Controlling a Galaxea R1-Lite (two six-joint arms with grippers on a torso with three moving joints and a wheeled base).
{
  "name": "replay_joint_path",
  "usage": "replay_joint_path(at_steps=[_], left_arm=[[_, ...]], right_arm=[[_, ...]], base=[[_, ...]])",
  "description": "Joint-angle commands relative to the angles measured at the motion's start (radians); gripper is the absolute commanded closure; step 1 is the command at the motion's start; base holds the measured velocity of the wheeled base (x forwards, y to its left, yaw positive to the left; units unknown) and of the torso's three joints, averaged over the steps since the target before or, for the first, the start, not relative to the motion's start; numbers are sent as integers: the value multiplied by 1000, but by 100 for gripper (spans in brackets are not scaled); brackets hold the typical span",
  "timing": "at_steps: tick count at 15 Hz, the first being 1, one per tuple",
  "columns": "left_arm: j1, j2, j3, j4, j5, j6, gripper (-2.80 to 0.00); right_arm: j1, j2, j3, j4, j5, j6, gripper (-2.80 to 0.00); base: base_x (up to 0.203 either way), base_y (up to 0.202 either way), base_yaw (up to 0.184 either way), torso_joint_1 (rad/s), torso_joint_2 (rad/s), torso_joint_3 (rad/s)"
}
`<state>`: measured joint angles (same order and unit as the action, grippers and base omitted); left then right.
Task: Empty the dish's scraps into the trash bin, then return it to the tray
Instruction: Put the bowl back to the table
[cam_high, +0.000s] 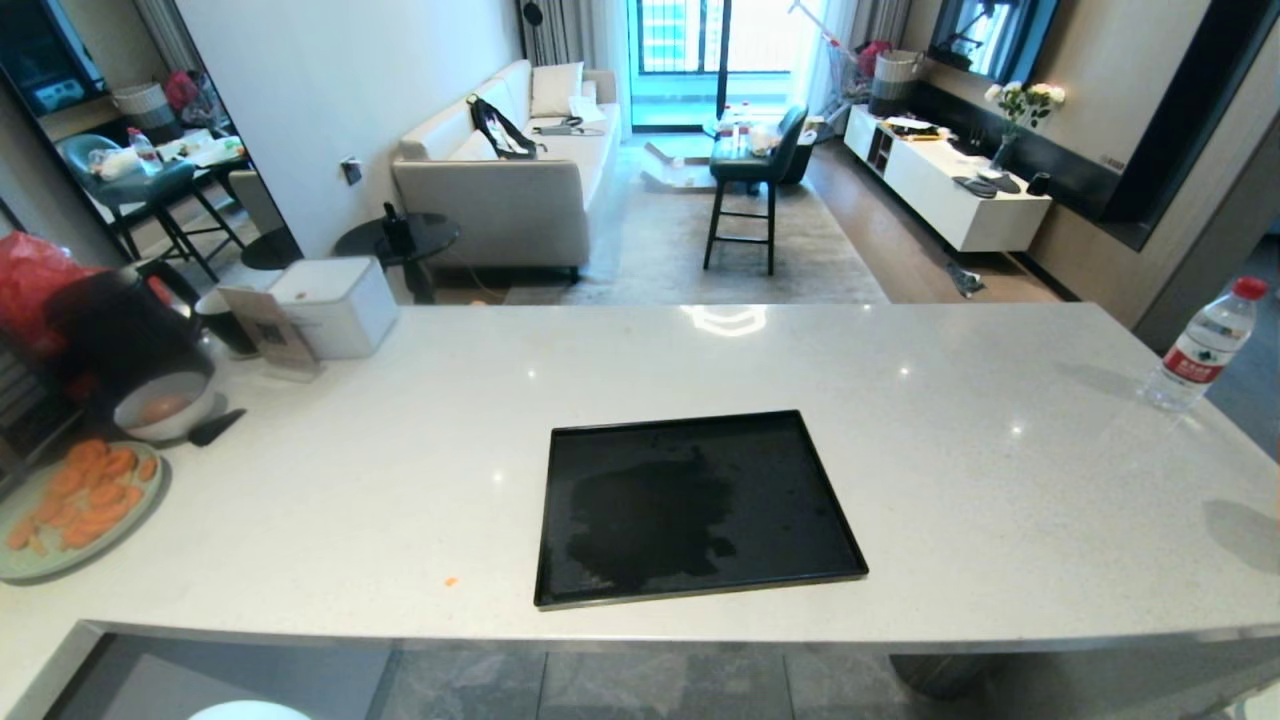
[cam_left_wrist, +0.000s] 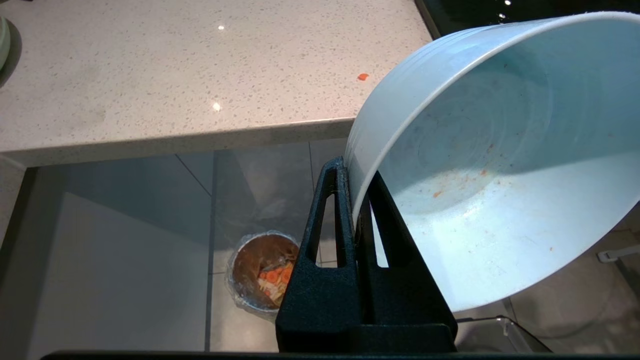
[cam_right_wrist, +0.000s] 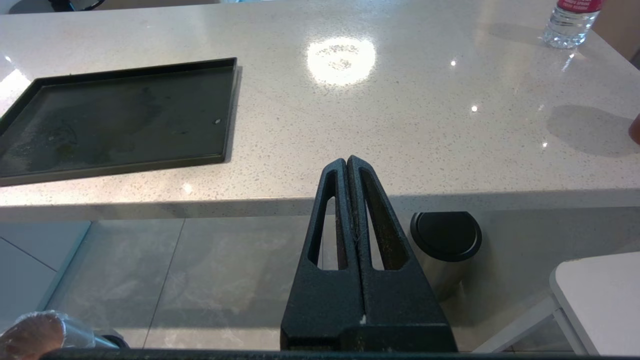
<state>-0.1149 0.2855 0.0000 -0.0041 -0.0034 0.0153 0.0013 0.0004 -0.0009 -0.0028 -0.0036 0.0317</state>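
My left gripper (cam_left_wrist: 354, 172) is shut on the rim of the dish (cam_left_wrist: 500, 175), a pale blue bowl held tilted in the air off the counter's near edge. Only orange specks cling inside it. On the floor below stands the trash bin (cam_left_wrist: 260, 272) with its clear liner, and orange scraps (cam_left_wrist: 277, 275) lie among the waste in it. The black tray (cam_high: 700, 510) sits bare on the counter's middle and also shows in the right wrist view (cam_right_wrist: 120, 120). My right gripper (cam_right_wrist: 347, 160) hangs shut and holds nothing, just off the counter's edge.
A pale-green plate of carrot slices (cam_high: 80, 500) and a greyish bowl (cam_high: 165, 405) stand at the counter's far left. A water bottle (cam_high: 1200, 345) stands far right. A dark cylinder with a black top (cam_right_wrist: 445, 235) is on the floor. An orange crumb (cam_left_wrist: 363, 76) lies on the counter.
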Motion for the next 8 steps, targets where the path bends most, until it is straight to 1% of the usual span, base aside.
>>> replay_joint_path(at_steps=[1,8], left_arm=[[0,1,0,-1,0,0,0],[0,1,0,1,-1,3,0]], right_arm=[[0,0,-1,0,-1,1,0],[0,0,-1,0,-1,1,0]], base=[[0,0,0,0,0,0],[0,0,0,0,0,0]])
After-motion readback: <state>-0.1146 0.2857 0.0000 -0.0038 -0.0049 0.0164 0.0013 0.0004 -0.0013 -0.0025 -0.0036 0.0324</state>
